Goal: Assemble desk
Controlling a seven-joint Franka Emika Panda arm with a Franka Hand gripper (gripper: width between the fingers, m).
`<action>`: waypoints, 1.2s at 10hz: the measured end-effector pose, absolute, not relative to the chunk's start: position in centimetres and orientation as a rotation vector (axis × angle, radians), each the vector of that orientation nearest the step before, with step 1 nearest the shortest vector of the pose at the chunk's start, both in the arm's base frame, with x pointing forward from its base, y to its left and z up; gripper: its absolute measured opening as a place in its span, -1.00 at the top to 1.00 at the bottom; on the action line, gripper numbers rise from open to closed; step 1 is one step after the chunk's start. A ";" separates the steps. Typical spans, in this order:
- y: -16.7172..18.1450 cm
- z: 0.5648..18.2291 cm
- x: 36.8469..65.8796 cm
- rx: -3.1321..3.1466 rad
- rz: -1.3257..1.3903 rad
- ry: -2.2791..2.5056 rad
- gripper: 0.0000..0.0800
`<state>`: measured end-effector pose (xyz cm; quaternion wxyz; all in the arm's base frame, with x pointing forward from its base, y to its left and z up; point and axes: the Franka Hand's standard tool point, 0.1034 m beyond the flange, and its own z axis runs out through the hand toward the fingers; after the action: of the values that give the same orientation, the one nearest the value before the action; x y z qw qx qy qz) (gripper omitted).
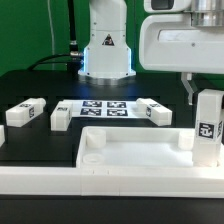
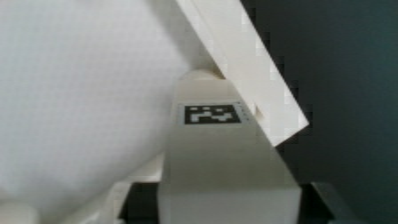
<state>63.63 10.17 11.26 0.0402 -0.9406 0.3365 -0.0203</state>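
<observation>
The white tray-like tabletop (image 1: 135, 135) lies at the front of the black table, with a round corner socket (image 1: 90, 157) on the exterior view's left. My gripper (image 1: 205, 100) is shut on one white tagged leg (image 1: 208, 128), holding it upright over the tabletop's corner on the exterior view's right. In the wrist view the leg (image 2: 222, 160) runs out from between my dark fingers (image 2: 146, 200), its tag facing the camera, and its far end meets the tabletop's rim (image 2: 240, 60). Three more legs (image 1: 25, 112) (image 1: 60, 115) (image 1: 152, 110) lie behind the tabletop.
The marker board (image 1: 105, 106) lies flat between the loose legs, in front of the arm's base (image 1: 105, 55). A long white border bar (image 1: 40, 183) runs along the table's front edge, just before the tabletop.
</observation>
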 end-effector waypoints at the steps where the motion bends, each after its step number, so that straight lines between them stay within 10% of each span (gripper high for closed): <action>1: 10.2 11.3 63.6 -2.840 -0.056 1.138 0.27; 3: 10.2 11.2 63.6 -2.844 -0.058 1.127 0.27; 5: 10.5 11.2 63.4 -2.887 -0.045 1.035 -0.38; 7: 10.5 11.2 63.4 -2.985 -0.054 0.724 -0.58; 12: 10.3 11.0 63.4 -3.092 -0.081 -0.124 -0.62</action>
<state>63.35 10.35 11.03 0.0232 -0.9986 -0.0401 -0.0260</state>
